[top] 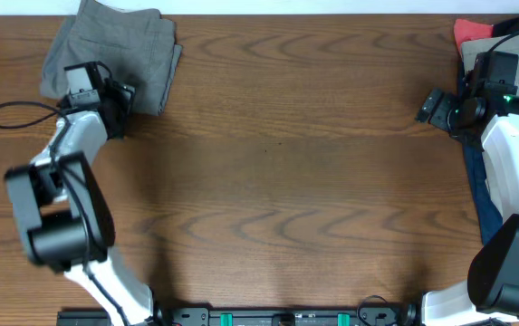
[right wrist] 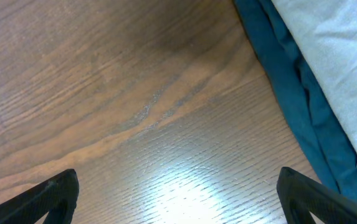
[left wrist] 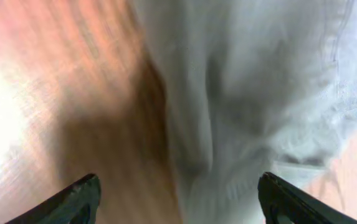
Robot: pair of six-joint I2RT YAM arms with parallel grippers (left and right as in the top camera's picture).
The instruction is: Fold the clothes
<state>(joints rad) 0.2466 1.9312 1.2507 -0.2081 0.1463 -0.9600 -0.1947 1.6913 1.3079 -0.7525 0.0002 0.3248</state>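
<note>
The grey shorts (top: 119, 50) lie folded at the far left of the table. They fill the upper right of the blurred left wrist view (left wrist: 259, 93). My left gripper (top: 121, 107) is open at the shorts' near edge, its fingers (left wrist: 178, 199) wide apart with cloth between them. My right gripper (top: 433, 107) is open and empty over bare wood (right wrist: 178, 199), beside a pile at the right edge: a navy garment (top: 481, 195), also in the right wrist view (right wrist: 290, 93), a beige garment (right wrist: 340, 68) on top, and a red garment (top: 470, 33) at the far end.
The wooden table (top: 286, 181) spans the view. A black cable (top: 14, 113) loops in the air from the left arm, at its left. The arm bases stand at the near edge.
</note>
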